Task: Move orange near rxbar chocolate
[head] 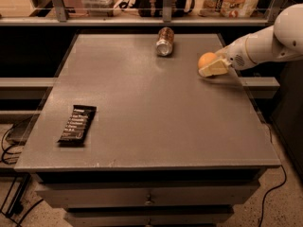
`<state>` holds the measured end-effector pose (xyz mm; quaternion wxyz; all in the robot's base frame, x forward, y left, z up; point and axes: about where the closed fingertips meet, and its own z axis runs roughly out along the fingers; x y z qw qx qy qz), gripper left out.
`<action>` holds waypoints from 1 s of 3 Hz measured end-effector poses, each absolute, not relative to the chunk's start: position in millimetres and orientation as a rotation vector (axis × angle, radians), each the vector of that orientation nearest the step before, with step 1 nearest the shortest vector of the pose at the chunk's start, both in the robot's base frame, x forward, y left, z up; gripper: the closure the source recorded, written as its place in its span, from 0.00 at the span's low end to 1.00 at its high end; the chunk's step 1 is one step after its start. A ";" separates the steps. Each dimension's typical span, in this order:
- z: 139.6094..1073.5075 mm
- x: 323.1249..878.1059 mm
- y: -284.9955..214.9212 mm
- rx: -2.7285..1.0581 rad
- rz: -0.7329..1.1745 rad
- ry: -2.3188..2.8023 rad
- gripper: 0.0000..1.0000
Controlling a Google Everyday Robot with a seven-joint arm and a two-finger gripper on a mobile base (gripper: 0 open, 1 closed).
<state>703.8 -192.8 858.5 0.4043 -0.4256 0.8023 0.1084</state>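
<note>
Plainly, the grey worktop [156, 108] carries three things: one orange [206, 59], one rxbar chocolate [77, 123] and one metal can [164, 41].

Taking the worktop as a clock face, with twelve at the far edge, the orange sits at about two o'clock, close to the right-hand edge. The pincer [214, 69] comes in from three o'clock on a white arm [265, 44] and lies against the orange's near side, touching it. Whether it grips the fruit or merely rests beside it, I cannot tell.

The rxbar chocolate lies flat at about eight o'clock, near the left edge and a little back from the front edge, its long side running roughly front to back. The can lies on its side near twelve o'clock, just short of the far edge.

Orange and bar are well apart. Between them runs a broad diagonal stretch of bare worktop from two o'clock to eight o'clock, with the can standing off it toward the far side.
</note>
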 end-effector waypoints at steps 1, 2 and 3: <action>862.8 703.1 -190.8 -1.079 0.257 2.019 0.64; 873.5 694.8 -163.1 -1.152 0.271 1.995 0.87; 880.8 675.2 -100.2 -1.346 0.286 1.951 1.00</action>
